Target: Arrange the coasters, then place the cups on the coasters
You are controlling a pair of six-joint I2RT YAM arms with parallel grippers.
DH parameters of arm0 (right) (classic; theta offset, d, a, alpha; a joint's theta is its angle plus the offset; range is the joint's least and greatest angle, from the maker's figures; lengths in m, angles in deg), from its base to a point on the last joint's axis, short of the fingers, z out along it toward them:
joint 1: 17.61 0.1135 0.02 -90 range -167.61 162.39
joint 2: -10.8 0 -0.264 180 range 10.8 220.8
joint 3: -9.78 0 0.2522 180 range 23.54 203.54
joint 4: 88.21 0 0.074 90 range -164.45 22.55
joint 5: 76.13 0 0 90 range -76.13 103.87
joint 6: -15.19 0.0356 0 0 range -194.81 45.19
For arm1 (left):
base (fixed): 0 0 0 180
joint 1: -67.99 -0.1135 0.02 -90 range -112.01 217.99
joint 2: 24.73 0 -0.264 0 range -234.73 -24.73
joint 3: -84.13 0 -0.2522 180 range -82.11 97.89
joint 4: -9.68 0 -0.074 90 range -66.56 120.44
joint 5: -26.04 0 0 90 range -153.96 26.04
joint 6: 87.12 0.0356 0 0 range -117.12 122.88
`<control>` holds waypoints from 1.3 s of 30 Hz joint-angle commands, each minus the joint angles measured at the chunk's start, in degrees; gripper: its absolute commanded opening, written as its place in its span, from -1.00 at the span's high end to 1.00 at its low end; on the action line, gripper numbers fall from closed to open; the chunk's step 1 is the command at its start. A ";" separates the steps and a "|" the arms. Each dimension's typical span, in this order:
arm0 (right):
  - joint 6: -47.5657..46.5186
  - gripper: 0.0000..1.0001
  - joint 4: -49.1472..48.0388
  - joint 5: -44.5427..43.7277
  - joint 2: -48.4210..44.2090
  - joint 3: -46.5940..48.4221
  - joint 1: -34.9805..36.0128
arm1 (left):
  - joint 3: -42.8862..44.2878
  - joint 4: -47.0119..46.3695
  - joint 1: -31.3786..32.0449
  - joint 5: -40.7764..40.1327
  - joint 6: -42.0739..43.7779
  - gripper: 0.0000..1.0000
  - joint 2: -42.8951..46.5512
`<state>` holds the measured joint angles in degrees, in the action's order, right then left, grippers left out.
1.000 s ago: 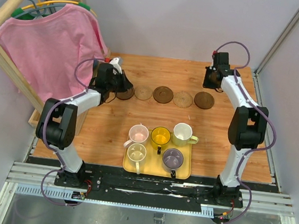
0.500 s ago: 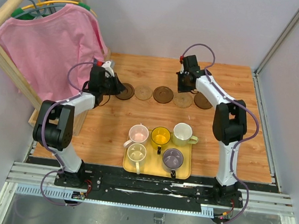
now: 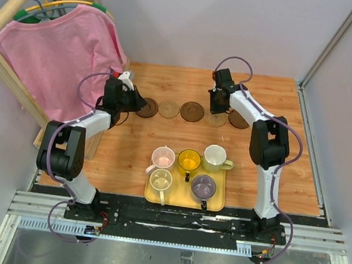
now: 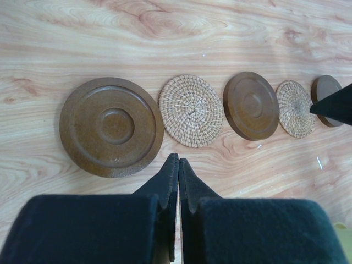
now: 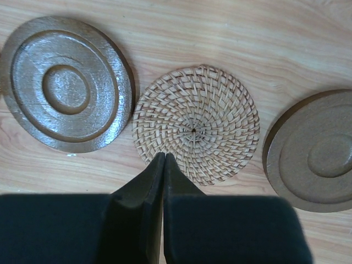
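L pincer pressed together at 5 o'clock of leftmost brown coaster: round wood, ringed grooves. Five-coaster row on tabletop, brown alternating w/ woven tan discs. R pincer pressed together over 4th disc, its 7 o'clock edge. Cups on yellow tray, 6 o'clock of row.

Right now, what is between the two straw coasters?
A brown wooden coaster lies between the left straw coaster and the right straw coaster. The left wrist view shows it best.

Bright, even light; sharp, soft shadows
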<state>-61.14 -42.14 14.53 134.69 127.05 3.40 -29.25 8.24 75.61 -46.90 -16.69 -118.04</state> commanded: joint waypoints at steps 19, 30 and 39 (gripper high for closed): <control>1.76 0.99 4.54 -4.78 7.89 2.26 0.34 | -0.21 -3.81 -0.06 4.13 -1.83 0.95 -0.20; 1.19 0.99 4.95 -6.10 8.91 4.29 0.25 | 0.05 -3.36 -0.06 4.13 -1.84 0.95 -0.81; 0.61 0.98 5.30 -6.14 7.62 5.55 0.17 | 0.09 -3.35 -0.06 4.06 -1.89 0.95 -0.75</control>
<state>-60.02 -38.95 10.56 141.32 131.07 3.40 -29.25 5.75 75.61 -43.32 -18.59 -118.44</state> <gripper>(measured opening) 0.011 0.022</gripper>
